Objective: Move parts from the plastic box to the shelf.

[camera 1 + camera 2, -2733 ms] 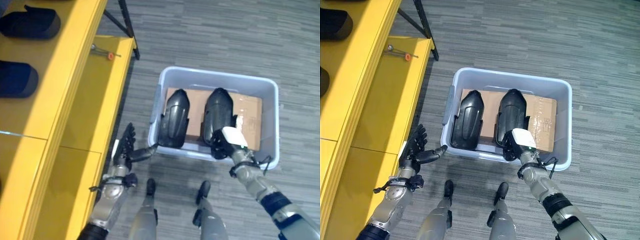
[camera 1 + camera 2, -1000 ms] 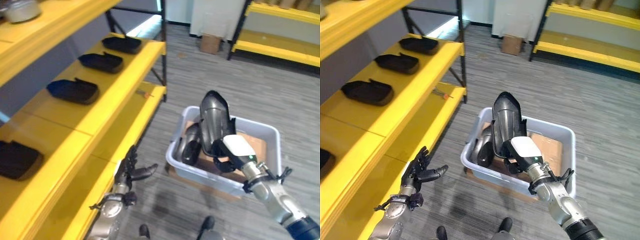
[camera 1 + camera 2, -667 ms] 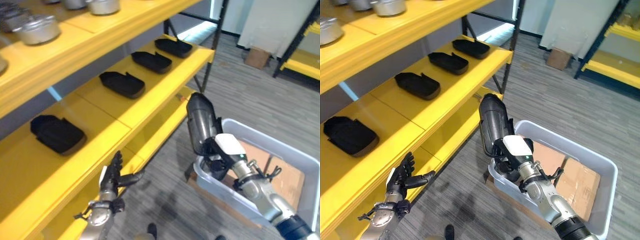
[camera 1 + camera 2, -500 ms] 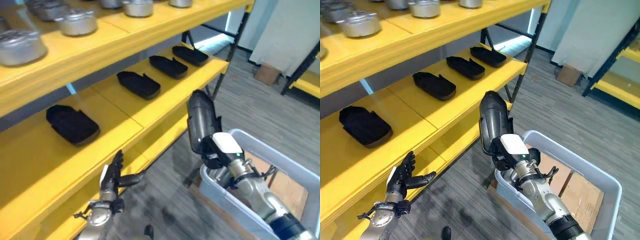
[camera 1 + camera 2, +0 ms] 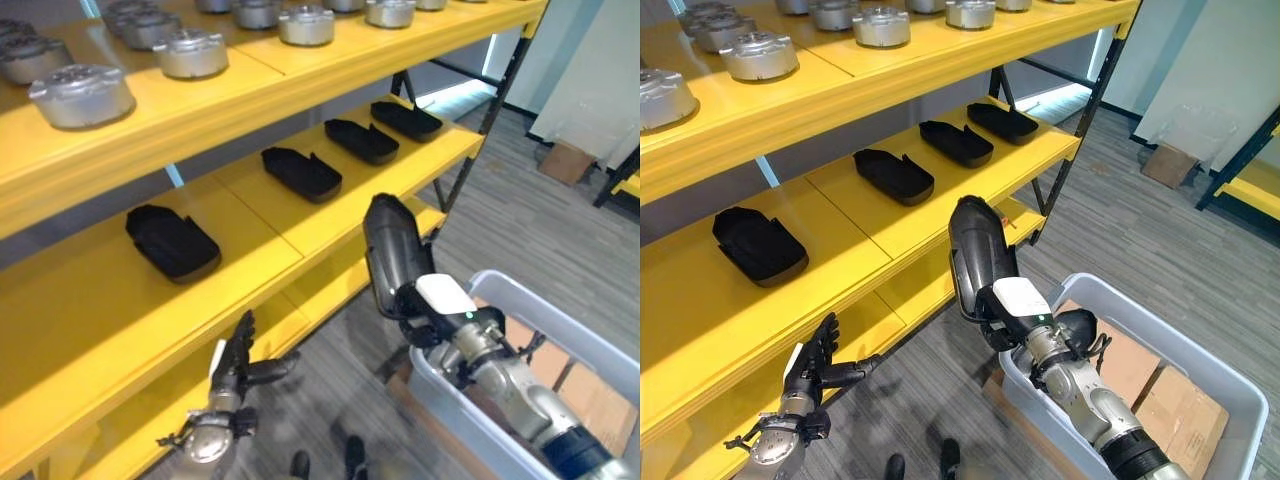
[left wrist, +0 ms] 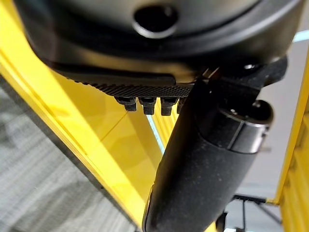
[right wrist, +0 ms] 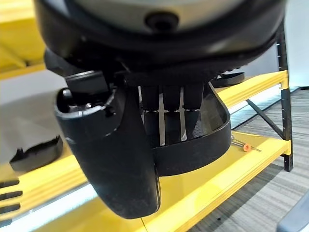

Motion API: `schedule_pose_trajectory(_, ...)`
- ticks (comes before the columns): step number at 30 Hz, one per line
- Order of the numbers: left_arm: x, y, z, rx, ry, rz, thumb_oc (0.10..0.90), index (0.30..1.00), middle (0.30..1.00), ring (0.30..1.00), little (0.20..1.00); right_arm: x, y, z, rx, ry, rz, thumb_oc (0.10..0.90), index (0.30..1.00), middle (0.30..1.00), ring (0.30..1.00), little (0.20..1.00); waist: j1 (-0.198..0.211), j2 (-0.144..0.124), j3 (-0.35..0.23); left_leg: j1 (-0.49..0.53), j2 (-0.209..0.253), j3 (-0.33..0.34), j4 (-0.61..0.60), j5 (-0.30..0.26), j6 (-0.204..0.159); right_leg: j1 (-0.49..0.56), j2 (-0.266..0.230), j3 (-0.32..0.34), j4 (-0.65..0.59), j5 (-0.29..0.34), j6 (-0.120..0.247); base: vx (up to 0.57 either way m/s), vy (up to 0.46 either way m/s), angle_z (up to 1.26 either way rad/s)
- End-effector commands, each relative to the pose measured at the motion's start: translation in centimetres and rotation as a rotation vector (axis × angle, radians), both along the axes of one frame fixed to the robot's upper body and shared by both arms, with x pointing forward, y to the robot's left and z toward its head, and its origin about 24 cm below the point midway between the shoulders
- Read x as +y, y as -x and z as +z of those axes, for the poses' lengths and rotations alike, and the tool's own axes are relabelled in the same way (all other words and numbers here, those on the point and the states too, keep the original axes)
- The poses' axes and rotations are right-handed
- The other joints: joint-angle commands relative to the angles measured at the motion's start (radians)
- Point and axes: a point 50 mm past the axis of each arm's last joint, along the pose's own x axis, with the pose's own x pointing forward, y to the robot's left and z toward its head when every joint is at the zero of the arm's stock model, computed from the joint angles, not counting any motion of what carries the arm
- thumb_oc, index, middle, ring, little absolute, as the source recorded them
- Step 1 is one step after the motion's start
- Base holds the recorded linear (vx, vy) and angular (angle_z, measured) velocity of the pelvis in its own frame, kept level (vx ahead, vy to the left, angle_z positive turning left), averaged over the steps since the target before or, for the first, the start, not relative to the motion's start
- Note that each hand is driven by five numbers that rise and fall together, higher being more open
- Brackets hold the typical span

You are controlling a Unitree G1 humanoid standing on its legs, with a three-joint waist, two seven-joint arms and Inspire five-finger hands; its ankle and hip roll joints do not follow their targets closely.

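Carrying a part from the box to the middle shelf

The yellow shelf (image 5: 940, 215) already carries a row of black parts, with bare space between them. The plastic box (image 5: 1230, 390) sits on the floor at the right. The right hand (image 5: 1025, 305) is clamped on one black part (image 5: 975, 250), held upright above the box. Lay it flat in a free gap. The left hand (image 5: 810, 375) hovers low, fingers spread.

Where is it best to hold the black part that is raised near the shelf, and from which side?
Judging by its pose, grip the black part at its lower end, from the box side, as the right hand does now. The long shell stands upright, so its rounded top stays free to lead toward the yellow shelf.
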Motion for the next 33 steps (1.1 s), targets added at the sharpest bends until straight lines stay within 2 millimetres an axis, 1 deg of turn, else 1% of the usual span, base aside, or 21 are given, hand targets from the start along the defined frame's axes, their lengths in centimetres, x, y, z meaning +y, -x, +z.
schedule_pose_trajectory(1,1.2,-1.8,4.2,-0.233,-0.036,0.013,0.900,1.000,1.000,1.000,1.000,1.6,-2.3,6.7,-0.293,-0.108,0.092,0.400,0.300,0.300,0.300,0.300,0.015,-0.013,-0.102,-0.012,-0.104,0.094,-0.050,0.003,0.056,0.058,-0.076,-0.010,-0.054,0.000,0.092,0.01,-0.080,-0.14)
schedule_pose_trajectory(5,1.1,-1.7,4.1,-0.226,-0.031,0.010,0.900,1.000,1.000,1.000,1.000,1.5,-2.1,6.8,-0.293,-0.107,0.095,0.400,0.300,0.300,0.300,0.300,0.024,-0.011,-0.091,-0.010,-0.098,0.077,-0.045,0.013,0.048,0.077,-0.078,-0.037,-0.061,-0.005,0.081,-0.01,-0.081,0.04)
schedule_pose_trajectory(8,0.9,-1.9,4.2,-0.235,-0.019,0.010,0.900,1.000,1.000,1.000,1.000,1.4,-2.2,7.2,-0.313,-0.104,0.096,0.400,0.300,0.300,0.300,0.300,0.030,-0.013,-0.058,-0.061,-0.110,0.051,0.047,-0.009,0.037,0.079,-0.093,-0.074,-0.058,-0.012,0.075,-0.06,-0.043,0.28)
schedule_pose_trajectory(10,0.6,-2.4,4.4,-0.245,-0.010,-0.006,0.900,1.000,1.000,1.000,1.000,0.9,-2.2,7.5,-0.330,-0.095,0.082,0.400,0.300,0.300,0.300,0.300,0.028,-0.015,-0.032,-0.103,-0.106,0.073,0.115,-0.019,0.018,0.076,-0.110,-0.107,-0.049,-0.012,0.071,-0.10,-0.004,0.65)
schedule_pose_trajectory(11,0.5,-2.5,4.6,-0.252,-0.009,-0.014,0.900,1.000,1.000,1.000,1.000,0.7,-2.1,7.6,-0.341,-0.095,0.077,0.400,0.300,0.300,0.300,0.300,0.021,-0.017,-0.022,-0.117,-0.091,0.097,0.137,-0.025,0.013,0.072,-0.118,-0.117,-0.045,-0.010,0.071,-0.14,0.025,0.45)
schedule_pose_trajectory(12,0.4,-2.7,4.8,-0.262,-0.009,-0.021,0.900,1.000,1.000,1.000,1.000,0.5,-2.0,7.8,-0.352,-0.099,0.069,0.400,0.300,0.300,0.300,0.300,0.010,-0.023,-0.015,-0.125,-0.052,0.143,0.149,-0.029,0.010,0.068,-0.133,-0.131,-0.042,-0.004,0.073,-0.09,0.021,0.72)
schedule_pose_trajectory(13,0.4,-2.7,4.8,-0.262,-0.009,-0.022,0.900,1.000,1.000,1.000,1.000,0.5,-2.0,7.8,-0.353,-0.099,0.068,0.400,0.300,0.300,0.300,0.300,0.011,-0.023,-0.014,-0.128,-0.051,0.144,0.154,-0.033,0.009,0.067,-0.132,-0.131,-0.041,-0.005,0.073,-0.07,0.025,0.98)
schedule_pose_trajectory(15,0.3,-2.9,5.0,-0.268,-0.006,-0.029,0.900,1.000,1.000,1.000,1.000,0.3,-1.9,7.9,-0.360,-0.101,0.057,0.400,0.300,0.300,0.300,0.300,0.009,-0.038,-0.012,-0.128,0.030,0.160,0.166,-0.035,-0.004,0.062,-0.152,-0.143,-0.033,-0.004,0.074,-0.02,0.058,0.97)
schedule_pose_trajectory(16,0.3,-3.0,5.2,-0.277,-0.006,-0.032,0.900,1.000,1.000,1.000,1.000,-0.1,-1.6,7.8,-0.357,-0.112,0.038,0.400,0.300,0.300,0.300,0.300,0.004,-0.045,-0.016,-0.121,0.105,0.156,0.156,-0.006,-0.018,0.065,-0.172,-0.158,-0.022,-0.013,0.075,0.01,0.060,0.48)
schedule_pose_trajectory(17,0.2,-3.0,5.2,-0.276,-0.006,-0.034,0.900,1.000,1.000,1.000,1.000,-0.2,-1.6,7.8,-0.357,-0.112,0.036,0.400,0.300,0.300,0.300,0.300,0.001,-0.043,-0.016,-0.119,0.108,0.149,0.150,-0.002,-0.022,0.066,-0.169,-0.164,-0.019,-0.017,0.073,0.05,0.179,0.47)
schedule_pose_trajectory(18,0.2,-3.2,5.5,-0.285,-0.013,-0.034,0.900,1.000,1.000,1.000,1.000,-0.8,-1.3,7.8,-0.367,-0.123,0.010,0.400,0.300,0.300,0.300,0.300,-0.012,-0.039,-0.025,-0.102,0.224,0.150,0.108,0.072,-0.045,0.059,-0.186,-0.185,0.022,-0.047,0.076,0.06,0.168,0.61)
schedule_pose_trajectory(19,0.2,-3.2,5.6,-0.286,-0.020,-0.038,0.900,1.000,1.000,1.000,1.000,-1.1,-1.2,7.8,-0.364,-0.127,-0.002,0.400,0.300,0.300,0.300,0.300,-0.018,-0.029,-0.029,-0.086,0.266,0.159,0.066,0.113,-0.058,0.052,-0.187,-0.199,0.054,-0.069,0.072,0.06,0.179,0.56)
schedule_pose_trajectory(20,0.2,-3.2,5.6,-0.285,-0.020,-0.038,0.900,1.000,1.000,1.000,1.000,-1.1,-1.2,7.8,-0.364,-0.126,-0.003,0.400,0.300,0.300,0.300,0.300,-0.018,-0.028,-0.029,-0.083,0.267,0.159,0.060,0.116,-0.059,0.051,-0.187,-0.200,0.057,-0.071,0.071,0.05,0.267,0.55)
schedule_pose_trajectory(21,0.5,-3.5,5.9,-0.292,-0.050,-0.036,0.900,1.000,1.000,1.000,1.000,-1.6,-1.2,8.0,-0.377,-0.123,-0.020,0.400,0.300,0.300,0.300,0.300,-0.026,-0.012,-0.030,-0.068,0.346,0.179,0.022,0.199,-0.084,0.029,-0.209,-0.211,0.119,-0.094,0.075,0.02,0.206,0.51)
schedule_pose_trajectory(22,0.5,-3.5,5.9,-0.293,-0.050,-0.036,0.900,1.000,1.000,1.000,1.000,-1.6,-1.2,8.0,-0.377,-0.122,-0.020,0.400,0.300,0.300,0.300,0.300,-0.026,-0.008,-0.030,-0.061,0.351,0.179,0.002,0.213,-0.089,0.019,-0.206,-0.212,0.137,-0.104,0.071,0.04,0.387,0.43)
schedule_pose_trajectory(23,0.6,-3.7,5.9,-0.292,-0.047,-0.020,0.900,1.000,1.000,1.000,1.000,-1.7,-1.2,8.1,-0.385,-0.117,-0.031,0.400,0.300,0.300,0.300,0.300,-0.021,0.012,-0.039,-0.029,0.352,0.161,-0.036,0.201,-0.109,-0.001,-0.223,-0.212,0.171,-0.111,0.088,0.03,0.267,0.28)
schedule_pose_trajectory(25,0.7,-3.8,5.9,-0.293,-0.041,-0.015,0.900,1.000,1.000,1.000,1.000,-2.2,-1.2,8.3,-0.398,-0.102,-0.050,0.400,0.300,0.300,0.300,0.300,-0.027,0.029,-0.048,-0.029,0.332,0.175,-0.050,0.152,-0.119,-0.006,-0.254,-0.218,0.191,-0.103,0.104,0.09,0.405,0.13)
schedule_pose_trajectory(26,0.7,-3.7,5.8,-0.290,-0.040,-0.030,0.900,1.000,1.000,1.000,1.000,-2.4,-1.3,8.3,-0.403,-0.111,-0.065,0.400,0.300,0.300,0.300,0.300,-0.015,0.034,-0.052,-0.024,0.293,0.161,-0.043,0.114,-0.110,0.015,-0.282,-0.215,0.171,-0.081,0.121,0.10,0.320,0.49)
schedule_pose_trajectory(27,0.7,-3.7,5.8,-0.290,-0.040,-0.031,0.900,1.000,1.000,1.000,1.000,-2.4,-1.2,8.3,-0.402,-0.112,-0.066,0.400,0.300,0.300,0.300,0.300,-0.015,0.032,-0.051,-0.023,0.289,0.160,-0.042,0.113,-0.108,0.019,-0.285,-0.216,0.167,-0.079,0.124,0.13,0.376,0.57)
schedule_pose_trajectory(29,1.0,-3.7,6.0,-0.288,-0.081,-0.059,0.900,1.000,1.000,1.000,1.000,-2.7,-0.7,8.8,-0.438,-0.129,-0.084,0.400,0.300,0.300,0.300,0.300,-0.002,0.017,-0.050,-0.028,0.240,0.154,-0.023,0.078,-0.097,0.061,-0.336,-0.248,0.143,-0.050,0.155,0.10,0.308,0.50)
schedule_pose_trajectory(33,1.5,-3.9,6.3,-0.287,-0.120,-0.050,0.900,1.000,1.000,1.000,1.000,-2.5,-0.5,8.9,-0.458,-0.123,-0.088,0.400,0.300,0.300,0.300,0.300,0.016,-0.003,-0.060,-0.022,0.179,0.147,-0.040,0.049,-0.082,0.097,-0.379,-0.282,0.109,-0.023,0.186,0.06,0.199,0.53)
